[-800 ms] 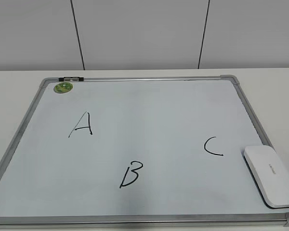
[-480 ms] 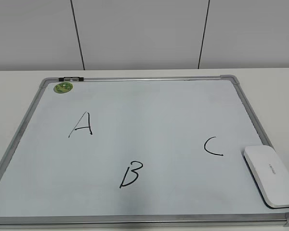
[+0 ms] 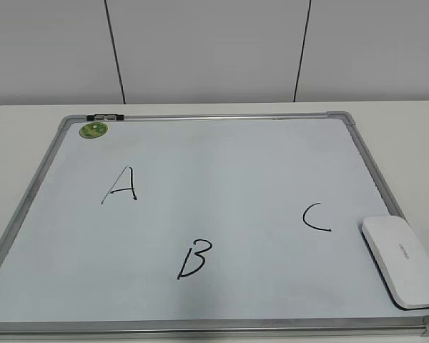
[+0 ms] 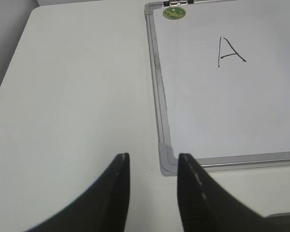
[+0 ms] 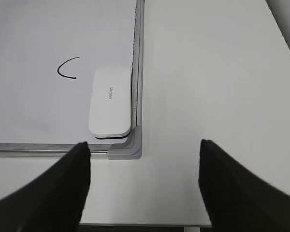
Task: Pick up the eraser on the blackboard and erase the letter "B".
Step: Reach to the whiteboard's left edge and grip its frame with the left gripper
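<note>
The blackboard (image 3: pixel 222 161) is a white board with a silver frame lying flat on the table. The black letter "B" (image 3: pixel 195 259) is near its front middle, with "A" (image 3: pixel 121 185) to the left and "C" (image 3: pixel 315 217) to the right. The white eraser (image 3: pixel 402 260) lies at the board's front right corner; it also shows in the right wrist view (image 5: pixel 110 102). My right gripper (image 5: pixel 144 150) is open and empty, above the bare table just in front of that corner. My left gripper (image 4: pixel 152 162) is open and empty by the board's front left corner (image 4: pixel 168 162). Neither gripper shows in the exterior view.
A round green sticker (image 3: pixel 94 129) and a small clip (image 3: pixel 104 116) sit at the board's far left corner. The white table (image 4: pixel 72 92) extends left of the board and right of it (image 5: pixel 208 72). A grey panelled wall stands behind.
</note>
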### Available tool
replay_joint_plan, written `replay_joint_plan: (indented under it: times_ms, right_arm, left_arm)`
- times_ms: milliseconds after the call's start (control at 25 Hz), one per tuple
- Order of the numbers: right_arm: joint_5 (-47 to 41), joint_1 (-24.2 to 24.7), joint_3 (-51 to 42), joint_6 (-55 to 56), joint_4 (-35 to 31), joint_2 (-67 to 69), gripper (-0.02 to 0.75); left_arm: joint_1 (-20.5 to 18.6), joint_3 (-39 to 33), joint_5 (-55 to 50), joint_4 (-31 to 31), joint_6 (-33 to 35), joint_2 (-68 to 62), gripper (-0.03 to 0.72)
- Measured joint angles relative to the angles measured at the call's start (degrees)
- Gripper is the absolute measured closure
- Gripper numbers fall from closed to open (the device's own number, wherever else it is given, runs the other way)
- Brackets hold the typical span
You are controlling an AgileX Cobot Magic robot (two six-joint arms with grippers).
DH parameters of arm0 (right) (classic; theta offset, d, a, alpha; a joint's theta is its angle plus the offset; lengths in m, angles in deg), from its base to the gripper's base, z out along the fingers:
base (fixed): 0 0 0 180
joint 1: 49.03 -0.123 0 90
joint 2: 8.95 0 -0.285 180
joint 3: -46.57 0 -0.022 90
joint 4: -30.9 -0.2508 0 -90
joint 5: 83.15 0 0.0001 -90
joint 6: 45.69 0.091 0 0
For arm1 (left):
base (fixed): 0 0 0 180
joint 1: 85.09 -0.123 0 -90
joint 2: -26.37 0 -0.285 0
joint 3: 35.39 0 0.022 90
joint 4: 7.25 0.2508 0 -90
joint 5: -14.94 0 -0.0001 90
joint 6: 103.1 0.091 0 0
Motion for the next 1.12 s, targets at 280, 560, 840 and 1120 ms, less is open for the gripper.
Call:
replay_joint_plan:
  times_ms: [280,560,840,1120]
  right_arm:
    - [0.0,0.0,0.0,0.0,0.0,0.0,0.219]
    - [0.0,0.0,0.0,0.0,0.0,0.0,0.219]
    - [0.0,0.0,0.0,0.0,0.0,0.0,0.219]
    - [0.0,0.0,0.0,0.0,0.0,0.0,0.219]
  left_arm:
    - [0.0,1.2,2.1,0.2,0.0,-1.8,0.446]
    - [0.0,5.4,6.7,-0.1,0.0,-18.5,0.446]
    - [0.0,9.6,8.9,-2.6,-0.8,-37.1,0.446]
    - [0.0,17.7,10.6,-5.2,-0.8,-54.3,0.445]
